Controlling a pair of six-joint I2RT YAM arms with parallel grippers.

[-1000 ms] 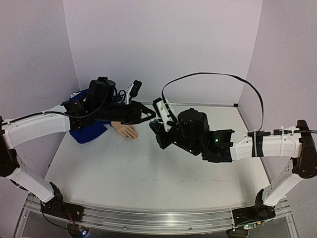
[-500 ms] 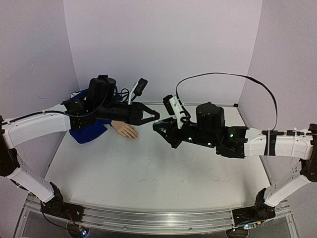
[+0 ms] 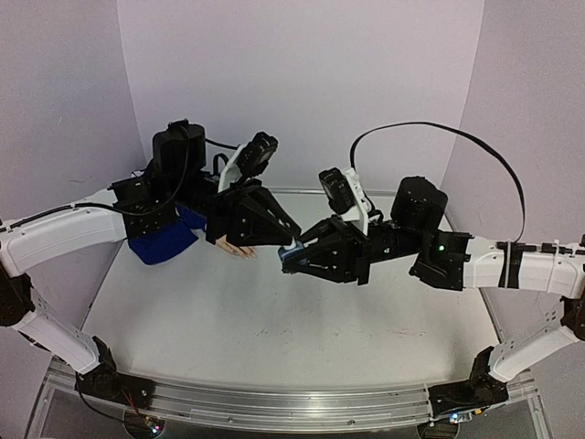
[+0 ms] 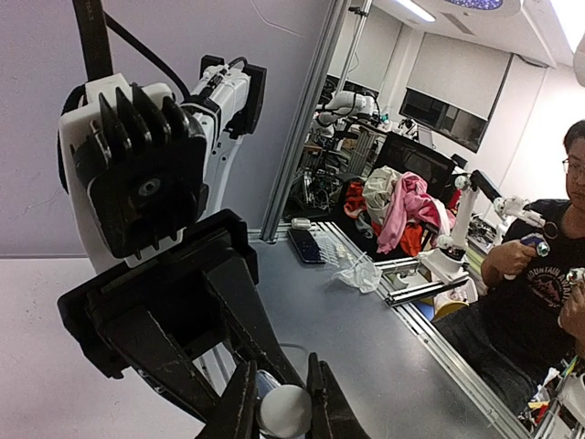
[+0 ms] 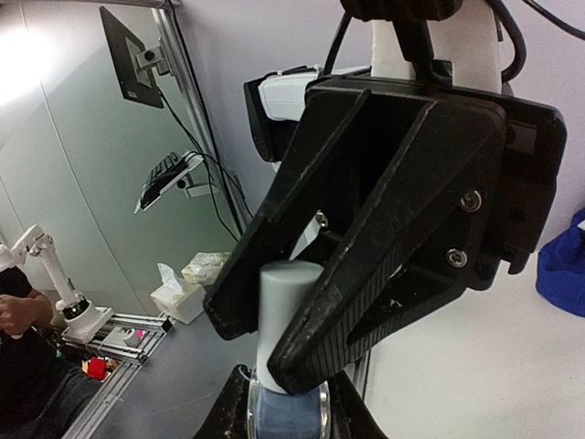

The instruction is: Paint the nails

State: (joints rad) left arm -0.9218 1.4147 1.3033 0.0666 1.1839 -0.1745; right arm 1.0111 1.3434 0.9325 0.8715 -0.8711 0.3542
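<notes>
Both claws clenched on one small bottle [image 3: 291, 249], tip to tip, just right of the mannequin hand [image 3: 236, 247].

From the top cam I see the L gripper [image 3: 291, 240] pinching the white cap [image 5: 289, 306] from the left, and the R gripper [image 3: 287, 260] clamped on the blue base [image 5: 281, 413] from the right. In the R wrist cam the bottle stands upright, w/ the L claw's black fingers squeezing the cap on both sides. In the L wrist cam the cap is wedged at frame bottom, w/ the R gripper head right behind it. The mannequin hand lies on the table [image 3: 228, 311] at far left, partly under the L gripper, sticking out of a blue sleeve [image 3: 160, 245]. The nails [image 3: 247, 253] are at its fingertips, near the bottle but apart from it, and too small for me to tell more.
</notes>
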